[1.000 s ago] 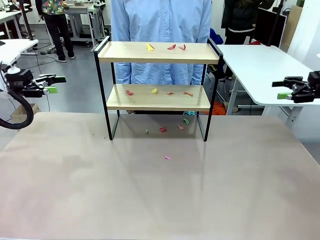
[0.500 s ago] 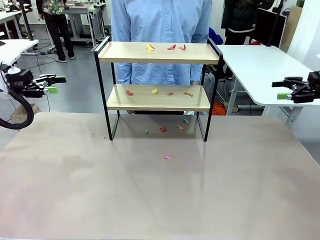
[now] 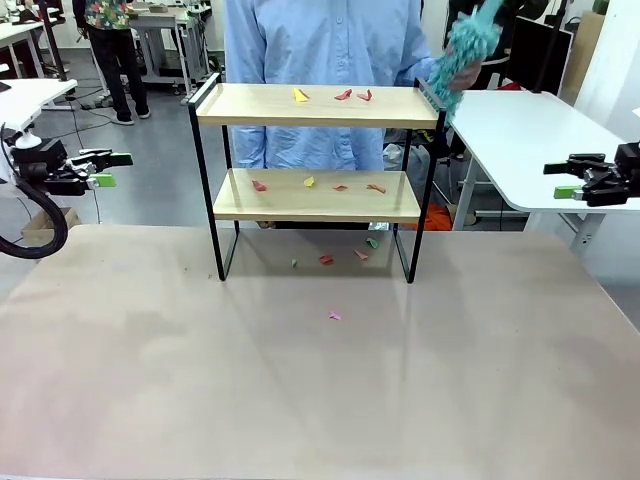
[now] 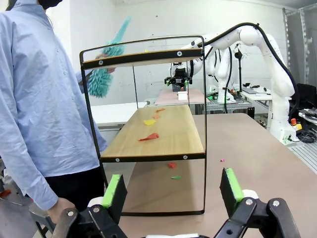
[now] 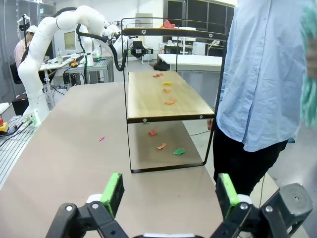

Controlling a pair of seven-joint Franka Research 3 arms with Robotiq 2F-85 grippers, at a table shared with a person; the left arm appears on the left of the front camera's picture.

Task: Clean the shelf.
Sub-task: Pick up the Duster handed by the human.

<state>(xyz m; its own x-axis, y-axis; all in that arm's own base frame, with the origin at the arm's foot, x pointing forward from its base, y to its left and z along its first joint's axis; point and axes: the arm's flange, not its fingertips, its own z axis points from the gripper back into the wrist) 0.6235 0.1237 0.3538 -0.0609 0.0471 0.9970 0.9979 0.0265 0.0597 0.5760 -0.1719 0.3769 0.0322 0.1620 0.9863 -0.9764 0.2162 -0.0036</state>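
We see a person in a light blue shirt (image 3: 320, 40) standing at the far side of the beige bench (image 3: 300, 400). A fluffy teal duster (image 3: 462, 50) is raised above a white side table (image 3: 520, 140). One pink scrap (image 3: 335, 315) lies on the bench.

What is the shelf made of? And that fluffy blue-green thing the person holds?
The shelf has pale matte boards with faint grain, likely wood or laminate. Its thin frame looks like black-painted metal. The duster is shaggy teal strands, probably soft microfibre.
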